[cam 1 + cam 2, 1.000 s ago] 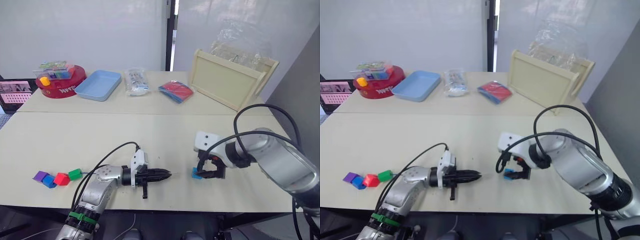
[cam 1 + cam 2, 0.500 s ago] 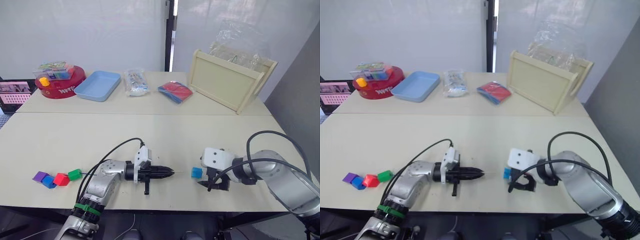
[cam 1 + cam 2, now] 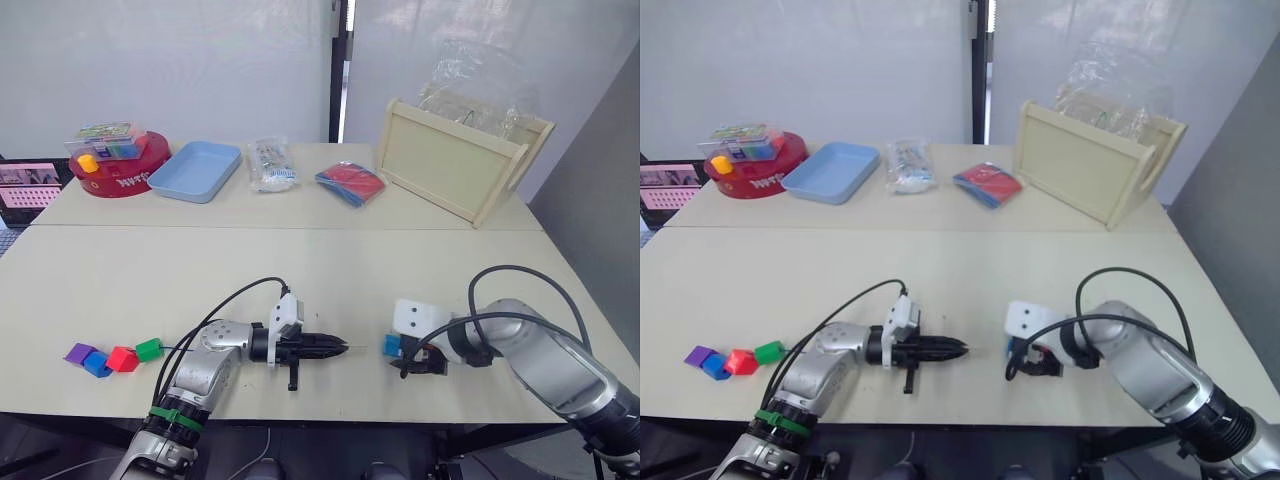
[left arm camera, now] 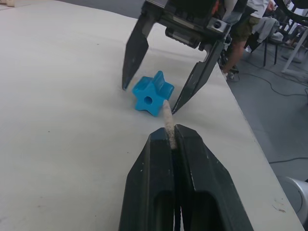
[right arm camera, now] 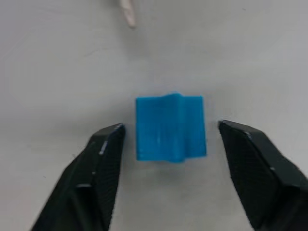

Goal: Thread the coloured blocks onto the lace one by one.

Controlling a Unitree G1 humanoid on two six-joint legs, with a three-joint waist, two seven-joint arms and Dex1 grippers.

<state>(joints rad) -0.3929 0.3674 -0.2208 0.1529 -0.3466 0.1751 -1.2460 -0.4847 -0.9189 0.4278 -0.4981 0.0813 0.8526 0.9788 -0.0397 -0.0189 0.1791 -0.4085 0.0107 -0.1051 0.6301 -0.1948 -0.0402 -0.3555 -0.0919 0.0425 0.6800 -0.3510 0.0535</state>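
A light blue block (image 3: 392,346) lies on the table near the front edge, its hole facing my left gripper (image 3: 335,347). That gripper is shut on the lace's pale tip (image 4: 167,115), which points at the block (image 4: 151,92) from a short way off. My right gripper (image 5: 171,129) is open, one finger on either side of the block (image 5: 170,127) without touching it. The thin dark lace (image 3: 175,348) trails left to a row of blocks: green (image 3: 150,349), red (image 3: 123,358), blue (image 3: 97,364), purple (image 3: 78,352).
At the back of the table stand a red round tin (image 3: 120,172), a blue tray (image 3: 198,170), a clear packet (image 3: 271,165), a red-and-blue packet (image 3: 352,183) and a wooden crate (image 3: 455,158). Black cables loop from both arms over the table.
My right gripper drew away to the right of the light blue block, then came back to straddle it. My left gripper edged slightly right with the lace tip.
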